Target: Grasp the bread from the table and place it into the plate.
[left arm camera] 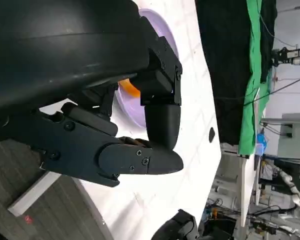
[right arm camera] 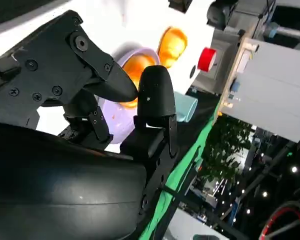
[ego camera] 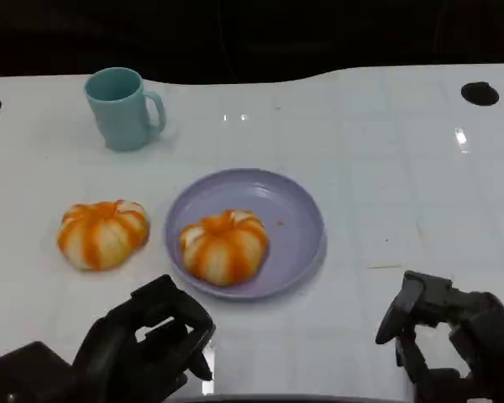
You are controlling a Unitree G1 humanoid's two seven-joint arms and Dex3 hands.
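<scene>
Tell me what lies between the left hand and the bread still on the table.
Nothing: in the head view, only bare white table separates the left hand from the bread beside the plate.

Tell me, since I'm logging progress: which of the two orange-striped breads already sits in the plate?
The bread on the right, lying inside the purple plate. The other bread rests on the bare table beside the plate, below the teal mug.

White table (ego camera: 386,168) bears cup (ego camera: 122,107), plate (ego camera: 298,222), bread (ego camera: 103,233)
</scene>
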